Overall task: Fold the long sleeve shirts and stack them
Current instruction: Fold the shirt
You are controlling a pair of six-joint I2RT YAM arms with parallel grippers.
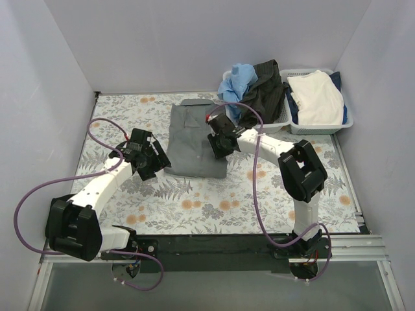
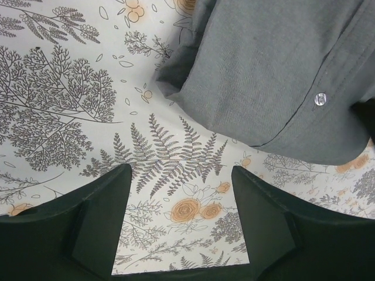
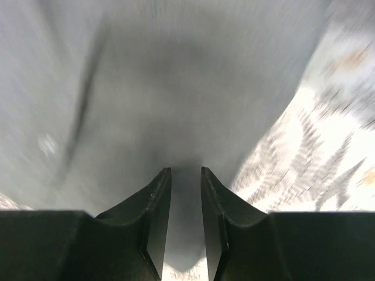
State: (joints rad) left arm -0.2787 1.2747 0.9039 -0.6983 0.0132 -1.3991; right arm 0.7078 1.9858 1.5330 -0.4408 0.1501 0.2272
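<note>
The mid-grey long sleeve shirt lies folded into a tall rectangle at the table's middle. My right gripper is over its right edge. In the blurred right wrist view the gripper has its jaws nearly together and empty above the grey shirt. My left gripper is open and empty just left of the shirt's near-left corner. In the left wrist view the gripper hangs over bare tablecloth, the shirt ahead of it. The black shirt is heaped in the left basket.
Two white lattice baskets stand at the back right: the left basket also holds a blue cloth, and the right basket holds a white cloth. White walls enclose the floral tablecloth.
</note>
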